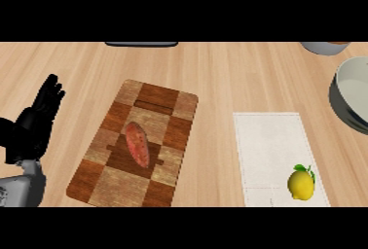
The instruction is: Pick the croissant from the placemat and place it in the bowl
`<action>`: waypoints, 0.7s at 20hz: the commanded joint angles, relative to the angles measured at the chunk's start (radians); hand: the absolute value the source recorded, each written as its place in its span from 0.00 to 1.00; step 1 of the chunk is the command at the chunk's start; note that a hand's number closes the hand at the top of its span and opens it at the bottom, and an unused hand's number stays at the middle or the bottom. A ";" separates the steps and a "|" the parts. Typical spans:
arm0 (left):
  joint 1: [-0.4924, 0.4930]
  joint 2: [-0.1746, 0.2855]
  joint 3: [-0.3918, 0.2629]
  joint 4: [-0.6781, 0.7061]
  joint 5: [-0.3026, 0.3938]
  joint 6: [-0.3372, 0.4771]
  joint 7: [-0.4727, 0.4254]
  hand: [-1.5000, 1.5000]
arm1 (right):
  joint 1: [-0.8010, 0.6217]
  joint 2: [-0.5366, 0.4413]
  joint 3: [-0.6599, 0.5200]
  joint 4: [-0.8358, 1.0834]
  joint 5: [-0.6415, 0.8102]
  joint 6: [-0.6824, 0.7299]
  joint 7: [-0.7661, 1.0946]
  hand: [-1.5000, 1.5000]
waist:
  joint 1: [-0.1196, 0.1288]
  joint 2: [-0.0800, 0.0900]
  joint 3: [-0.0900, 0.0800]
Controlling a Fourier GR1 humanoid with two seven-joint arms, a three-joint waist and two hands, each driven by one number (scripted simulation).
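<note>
well, left robot hand [36, 121] rests released, fingers up, near the wooden board [167, 104].

Pale wood for the counter [230, 73], fine straight grain, smooth and matt. Darker wood for the board [101, 177], a patchwork of brown and tan squares, grain plain to see, hardly any sheen. White cloth look on the placemat [269, 146], matt, with a faint stitched border. Mottled red-orange surface on the long food piece [137, 144], slightly rough. Smooth yellow rind on the lemon [301, 184], faintly glossy. Grey bowl [352, 82], smooth, satin inside, metal or glazed ware alike possible. Matt black, plastic-looking shell on the left hand [36, 124].
</note>
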 commanded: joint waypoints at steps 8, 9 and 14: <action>-0.028 -0.032 -0.023 0.016 -0.036 0.031 0.010 0.50 | 0.118 -0.063 -0.181 0.163 -0.216 0.084 -0.290 0.00 | -0.008 0.001 0.002; -0.023 -0.020 -0.008 0.028 -0.024 0.015 -0.014 0.50 | 0.093 -0.067 -0.195 0.163 -0.233 0.082 -0.310 0.00 | -0.001 0.003 0.002; 0.021 0.007 0.022 -0.014 0.004 -0.004 0.020 0.50 | 0.097 -0.029 -0.367 0.014 -0.423 -0.085 -0.457 0.00 | -0.026 -0.014 0.003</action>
